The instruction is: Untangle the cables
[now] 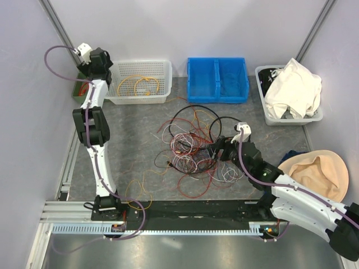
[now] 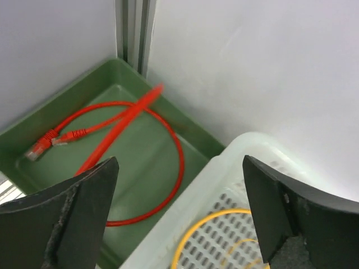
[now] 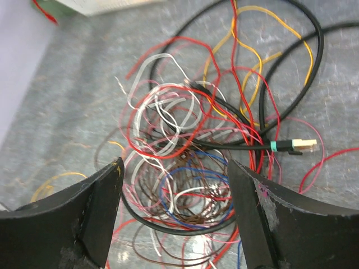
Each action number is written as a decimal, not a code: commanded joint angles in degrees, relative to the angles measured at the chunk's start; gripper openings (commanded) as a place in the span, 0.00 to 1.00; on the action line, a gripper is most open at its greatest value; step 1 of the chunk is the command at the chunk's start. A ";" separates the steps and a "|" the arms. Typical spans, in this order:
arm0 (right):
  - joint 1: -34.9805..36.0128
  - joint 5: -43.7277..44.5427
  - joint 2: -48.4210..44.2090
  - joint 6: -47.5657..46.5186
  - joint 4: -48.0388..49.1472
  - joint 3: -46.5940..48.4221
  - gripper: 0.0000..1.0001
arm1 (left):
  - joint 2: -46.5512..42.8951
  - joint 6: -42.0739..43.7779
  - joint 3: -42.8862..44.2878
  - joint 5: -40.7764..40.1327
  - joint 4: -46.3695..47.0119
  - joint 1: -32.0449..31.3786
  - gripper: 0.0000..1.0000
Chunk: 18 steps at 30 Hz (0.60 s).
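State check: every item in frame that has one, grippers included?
left gripper: open, over the green tray
right gripper: open, over the cable pile
cable pile: tangled, on the table
red cable: loose loop in the green tray
yellow cable: coiled in the white basket
white cloth: crumpled in the grey bin

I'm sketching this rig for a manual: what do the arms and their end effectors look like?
Both the left arm and right arm have white links, black joint housings and a purple hose running alongside. The left end effector and right end effector each have two broad matte black fingers.
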 commanded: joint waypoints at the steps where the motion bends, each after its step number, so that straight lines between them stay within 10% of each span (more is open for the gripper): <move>1: -0.11 -0.51 -4.72 1.26 0.32 -0.36 0.81 | -9.34 -4.03 -0.41 1.04 -0.82 0.00 1.00; 18: -0.11 -1.82 -8.50 0.56 1.90 -2.56 0.82 | -19.71 -5.69 -18.67 3.58 -7.85 -0.18 1.00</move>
